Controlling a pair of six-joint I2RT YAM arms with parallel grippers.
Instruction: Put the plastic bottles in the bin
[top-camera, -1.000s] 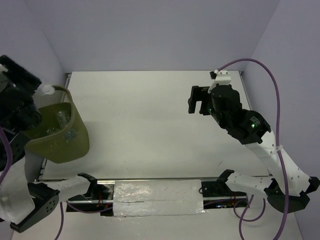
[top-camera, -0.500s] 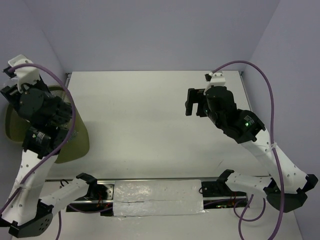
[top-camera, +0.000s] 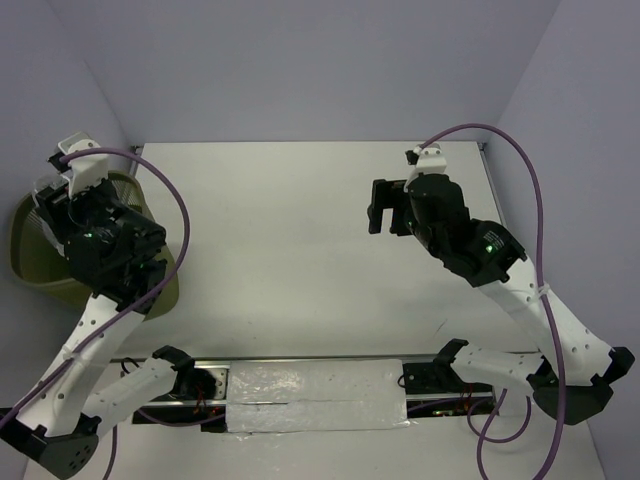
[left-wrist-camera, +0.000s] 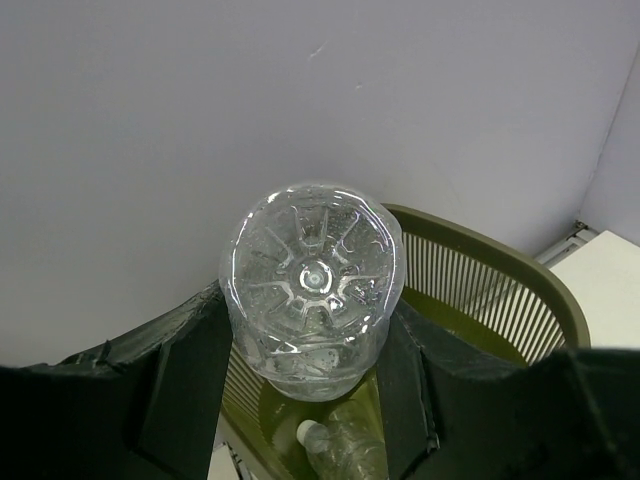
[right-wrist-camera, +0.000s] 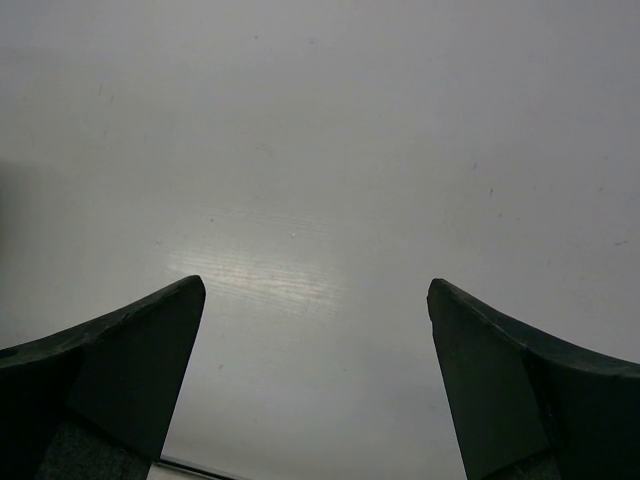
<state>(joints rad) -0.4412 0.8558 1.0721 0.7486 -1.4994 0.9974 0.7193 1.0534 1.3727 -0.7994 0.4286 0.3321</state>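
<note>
Above the bin (left-wrist-camera: 505, 268), the left gripper (left-wrist-camera: 300, 385) clamps a ribbed bottle (left-wrist-camera: 312, 285) (second bottle (left-wrist-camera: 345, 447) inside, cut off). The right gripper (right-wrist-camera: 315, 375) gapes, well away.

My arms (top-camera: 556, 326) are white links with black joint housings, and a purple cable (top-camera: 470, 126) loops along each. My right gripper (right-wrist-camera: 315, 288) has dark wedge-shaped fingers (right-wrist-camera: 120, 360).

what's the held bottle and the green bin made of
The bottle looks like thin clear glossy plastic: you see through its moulded star-shaped base. The bin seems stiff olive plastic, matte, with moulded slatted walls and a rounded rim.
</note>
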